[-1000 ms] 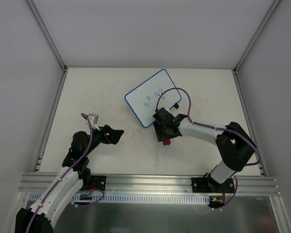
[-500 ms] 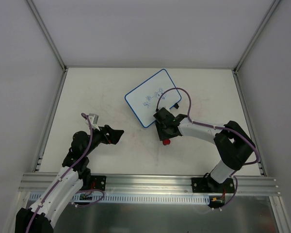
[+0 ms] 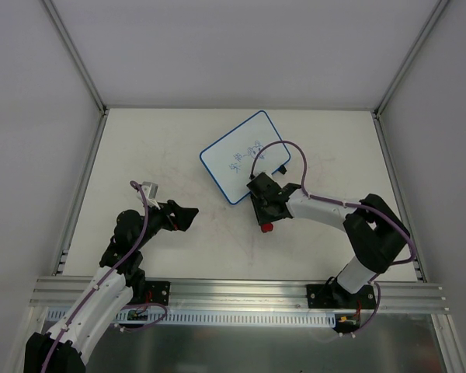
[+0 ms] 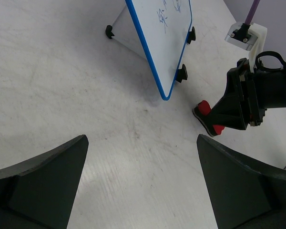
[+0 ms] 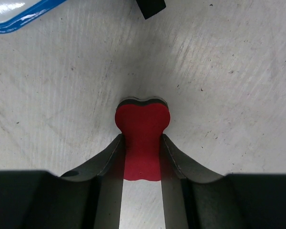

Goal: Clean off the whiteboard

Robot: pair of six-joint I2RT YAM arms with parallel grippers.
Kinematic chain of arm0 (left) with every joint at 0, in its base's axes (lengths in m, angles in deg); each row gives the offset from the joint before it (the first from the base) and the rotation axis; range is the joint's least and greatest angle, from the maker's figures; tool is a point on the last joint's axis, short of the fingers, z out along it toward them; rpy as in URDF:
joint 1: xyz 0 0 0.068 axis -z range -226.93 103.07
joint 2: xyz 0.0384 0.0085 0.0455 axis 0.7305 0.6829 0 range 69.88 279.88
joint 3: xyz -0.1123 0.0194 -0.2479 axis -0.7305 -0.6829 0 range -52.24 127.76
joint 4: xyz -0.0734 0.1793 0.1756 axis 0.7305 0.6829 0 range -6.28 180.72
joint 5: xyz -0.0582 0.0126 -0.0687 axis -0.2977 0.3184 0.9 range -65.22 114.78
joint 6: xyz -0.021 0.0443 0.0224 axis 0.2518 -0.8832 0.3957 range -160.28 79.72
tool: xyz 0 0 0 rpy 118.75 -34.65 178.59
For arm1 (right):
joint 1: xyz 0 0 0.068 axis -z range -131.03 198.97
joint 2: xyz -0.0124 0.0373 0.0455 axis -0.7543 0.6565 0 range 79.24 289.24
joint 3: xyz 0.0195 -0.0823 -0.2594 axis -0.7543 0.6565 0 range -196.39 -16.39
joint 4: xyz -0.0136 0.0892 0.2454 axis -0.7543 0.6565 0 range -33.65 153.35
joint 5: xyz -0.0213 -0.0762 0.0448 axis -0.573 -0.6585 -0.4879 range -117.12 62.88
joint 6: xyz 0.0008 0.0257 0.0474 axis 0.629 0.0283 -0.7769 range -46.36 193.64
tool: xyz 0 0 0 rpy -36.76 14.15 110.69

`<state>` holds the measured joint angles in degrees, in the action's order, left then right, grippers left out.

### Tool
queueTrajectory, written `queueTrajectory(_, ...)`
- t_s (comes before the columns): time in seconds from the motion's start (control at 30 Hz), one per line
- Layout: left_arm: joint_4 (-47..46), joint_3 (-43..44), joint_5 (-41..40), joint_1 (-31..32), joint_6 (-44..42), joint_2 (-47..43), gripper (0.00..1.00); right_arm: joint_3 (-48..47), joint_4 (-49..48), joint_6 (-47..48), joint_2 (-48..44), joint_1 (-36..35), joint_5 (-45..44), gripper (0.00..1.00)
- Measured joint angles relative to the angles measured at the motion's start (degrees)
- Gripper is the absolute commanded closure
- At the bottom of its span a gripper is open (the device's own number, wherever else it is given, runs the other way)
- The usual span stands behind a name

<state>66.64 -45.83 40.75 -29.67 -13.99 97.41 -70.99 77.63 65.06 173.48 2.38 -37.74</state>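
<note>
1. Whiteboard (image 3: 241, 155) first, seen from your right fingers (image 5: 110, 155): they are clamped tight on the waist of the red bone-shaped eraser (image 5: 142, 119). One lobe pokes out past the tips of the right gripper (image 5: 142, 142).
2. That gripper has barely shifted over the last second. It stays just off the whiteboard's near corner, with the eraser low over bare table (image 5: 219, 71). You cannot tell whether the eraser touches the table.
3. The dark marker doodles (image 3: 245, 158) look the same as a second ago. Judge the pick-up done and the wiping not yet begun; the eraser must next reach the board's face.
4. The board stands propped on its black feet (image 4: 182, 73), turned at an angle, toward the far middle of the table.
5. Your left gripper (image 4: 142, 140) is spread wide with nothing in it, well apart from the board.
6. No container shows in any view.
</note>
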Motion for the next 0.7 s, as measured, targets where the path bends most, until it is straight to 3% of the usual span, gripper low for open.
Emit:
queueTrajectory(0.27,-0.2,1.2,0.3,0.0,1.0,1.4,0.01,0.6,0.2,3.1,-6.5,0.0,0.0,1.00)
queueTrajectory(0.4,-2.0,5.1,1.7,0.0,2.2,8.0,0.01,0.0,0.3,5.2,-10.8,0.0,-0.8,1.00)
queueTrajectory(0.7,-15.3,5.8,1.6,0.0,6.4,18.1,0.01,-3.6,-1.6,12.7,-13.1,0.1,0.7,1.00)
